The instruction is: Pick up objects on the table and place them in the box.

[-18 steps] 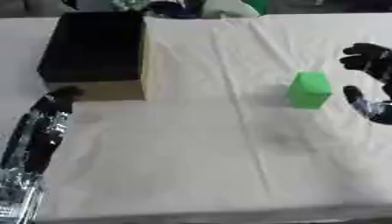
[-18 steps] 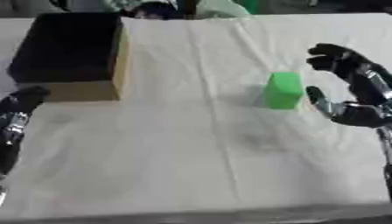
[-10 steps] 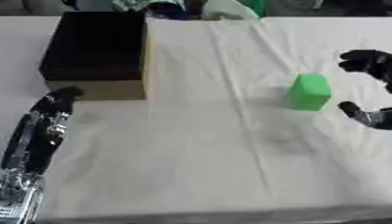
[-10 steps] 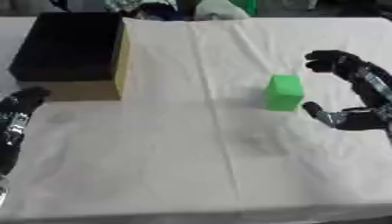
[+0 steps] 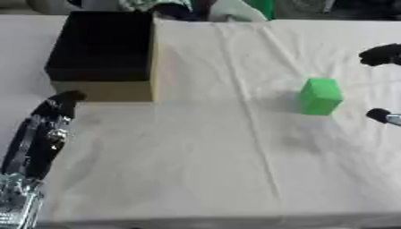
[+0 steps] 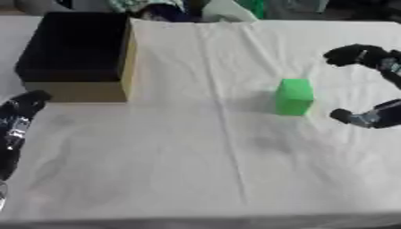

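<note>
A: Left eye view first. The green block [image 5: 320, 95] stands upright on the white cloth [image 5: 203, 152], right of centre, nothing touching it.

B: And the box [image 5: 106, 53]?

A: Far left, dark inside, tan walls, well apart from the block. The cloth between them is creased down the middle.

B: The left hand [image 5: 49, 129]?

A: Low at the left edge, just below the box's near corner, fingers curved, tips bending to the right. Relaxed, holding nothing.

B: The right one?

A: Only scraps of it at the right edge here: a dark fingertip above the block's level and another tip below it. From this eye I can't read the grip.

B: Over to the right eye view, then.

A: Much better. The right hand [image 6: 374, 87] comes in from the right edge, fingers [image 6: 352, 54] arched above and thumb tip low, spread wide like a big C that opens toward the block.

B: Touching it?

A: No. The thumb tip sits near the block's lower right corner with bare cloth between; the upper fingers are farther off. Spread and unclenched, gripping nothing.

B: Anything else?

A: Some clutter [image 6: 196, 9] beyond the table's far edge, dark, green and white shapes I can't make out. The block sits outside the box.
</note>
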